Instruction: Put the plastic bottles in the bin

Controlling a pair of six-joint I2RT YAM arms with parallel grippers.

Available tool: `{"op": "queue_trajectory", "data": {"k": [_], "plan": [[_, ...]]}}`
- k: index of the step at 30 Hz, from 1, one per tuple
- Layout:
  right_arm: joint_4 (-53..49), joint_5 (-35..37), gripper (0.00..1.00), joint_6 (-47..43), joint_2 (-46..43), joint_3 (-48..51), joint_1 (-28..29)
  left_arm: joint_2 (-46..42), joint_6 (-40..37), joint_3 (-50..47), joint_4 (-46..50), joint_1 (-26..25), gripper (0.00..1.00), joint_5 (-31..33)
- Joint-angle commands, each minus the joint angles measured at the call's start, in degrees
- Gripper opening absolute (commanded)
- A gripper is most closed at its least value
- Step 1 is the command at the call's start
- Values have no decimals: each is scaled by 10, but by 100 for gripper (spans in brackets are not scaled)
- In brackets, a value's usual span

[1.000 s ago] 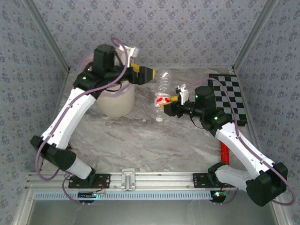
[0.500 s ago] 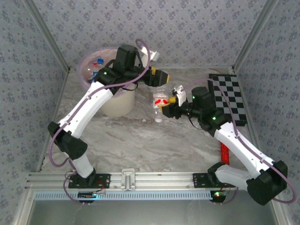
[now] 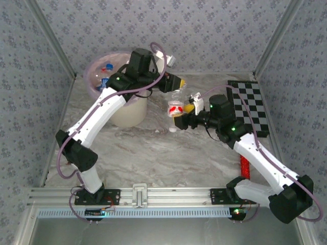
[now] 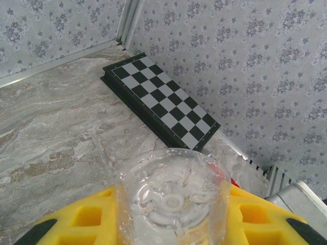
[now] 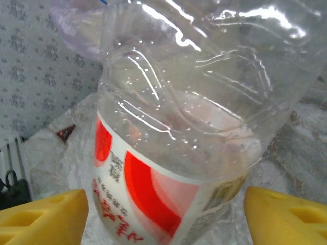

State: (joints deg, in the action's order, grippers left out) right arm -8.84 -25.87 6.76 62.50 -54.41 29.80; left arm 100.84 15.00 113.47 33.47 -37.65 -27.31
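Observation:
A clear plastic bottle [image 3: 175, 109] with a red label hangs above the table between my two grippers. My left gripper [image 3: 172, 84] is shut on its upper end; in the left wrist view the bottle's ribbed base [image 4: 171, 201] sits tight between the yellow fingers [image 4: 82, 219]. My right gripper [image 3: 183, 113] stands open around the labelled part [image 5: 153, 194], with a gap showing between each yellow finger [image 5: 43, 217] and the bottle. The cream-white bin [image 3: 125, 111] with its pink-lilac bag stands at the back left, and several capped bottles [image 3: 104, 70] lie inside it.
A black-and-white chequered board [image 3: 250, 107] lies at the back right, also seen in the left wrist view [image 4: 163, 102]. A red cylinder [image 3: 243, 166] lies by the right arm. Patterned walls close in the back and both sides.
My left arm moved a short way to the bottle and its gripper shut on the bottle's upper end. My right gripper, which was holding the bottle, has opened.

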Motion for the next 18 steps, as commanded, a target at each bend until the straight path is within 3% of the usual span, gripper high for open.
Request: {"op": "queue_trajectory", "data": {"k": [1, 8, 10, 14, 18], "plan": [[13, 23, 97, 3, -30, 17, -7, 21, 5, 44, 16, -4, 18, 9], [-40, 101, 100, 13, -129, 46, -58, 58, -66, 177, 137, 2, 17, 85], [-63, 125, 100, 14, -151, 55, -75, 72, -102, 249, 183, 4, 17, 152], [-64, 122, 100, 36, -170, 86, -103, 122, -158, 411, 224, 6, 6, 328], [-65, 122, 100, 49, -168, 100, -106, 120, -164, 455, 176, 8, 1, 420]]}}
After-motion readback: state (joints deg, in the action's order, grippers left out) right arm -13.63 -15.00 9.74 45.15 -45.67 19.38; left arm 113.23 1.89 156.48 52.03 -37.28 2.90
